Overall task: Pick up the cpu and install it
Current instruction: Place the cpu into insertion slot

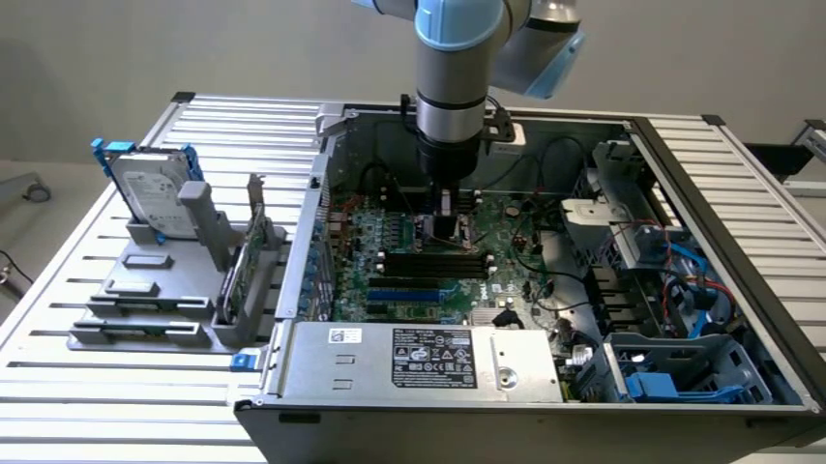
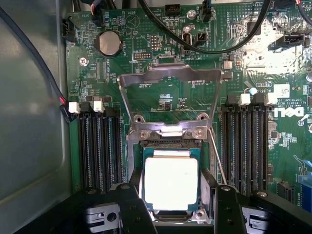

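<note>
The black two-fingered gripper (image 2: 179, 196) stands open, one finger on each side of the small flat square cpu with a dull silver top plate (image 2: 170, 183). The cpu lies in the dark square metal-framed socket (image 2: 170, 132), whose hinged grey metal load plate (image 2: 168, 73) is raised. Two banks of black memory slots (image 2: 100, 146) flank the socket on the green motherboard (image 2: 292, 161), and one round silver coin cell (image 2: 109, 43) sits beyond the plate.

In the exterior view the gripper (image 1: 446, 224) hangs from the one grey and pale-blue arm (image 1: 452, 58) at upper middle, down inside the open grey metal computer case (image 1: 722, 164). The case also holds a silver power supply box with a black label (image 1: 427, 358) along the lower edge and blue plastic drive bays (image 1: 659, 387) at lower right.

At the exterior view's left, a grey plastic fixture rack (image 1: 142, 319) carries one upright silver hard drive with blue brackets (image 1: 149, 188). Everything rests on a slatted aluminium table (image 1: 52, 290) before a plain pale wall (image 1: 193, 48)
</note>
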Controlling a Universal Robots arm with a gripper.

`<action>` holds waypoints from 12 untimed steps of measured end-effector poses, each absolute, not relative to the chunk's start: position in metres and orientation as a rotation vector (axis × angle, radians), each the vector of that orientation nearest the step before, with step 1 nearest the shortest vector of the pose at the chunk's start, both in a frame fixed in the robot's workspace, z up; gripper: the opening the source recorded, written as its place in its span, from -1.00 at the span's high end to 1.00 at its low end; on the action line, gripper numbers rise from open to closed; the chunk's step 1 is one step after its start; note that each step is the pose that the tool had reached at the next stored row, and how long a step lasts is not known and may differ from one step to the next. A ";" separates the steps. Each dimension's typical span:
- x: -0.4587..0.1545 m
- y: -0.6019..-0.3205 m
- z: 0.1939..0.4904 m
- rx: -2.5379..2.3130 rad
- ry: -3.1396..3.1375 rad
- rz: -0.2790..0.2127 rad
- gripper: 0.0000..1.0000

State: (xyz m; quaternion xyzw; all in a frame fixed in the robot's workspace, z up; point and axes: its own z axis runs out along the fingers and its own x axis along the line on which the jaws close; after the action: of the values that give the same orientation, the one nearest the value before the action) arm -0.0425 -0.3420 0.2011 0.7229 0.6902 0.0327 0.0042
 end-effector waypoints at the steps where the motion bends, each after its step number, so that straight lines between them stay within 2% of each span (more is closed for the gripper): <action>1: -0.043 -0.342 0.201 2.262 2.165 0.102 -0.09; 12: -0.042 -0.342 0.201 2.231 2.197 0.105 -0.09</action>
State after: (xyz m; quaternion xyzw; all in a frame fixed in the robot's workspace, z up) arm -0.0418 -0.3421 0.2010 0.7120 0.7013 0.0334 0.0044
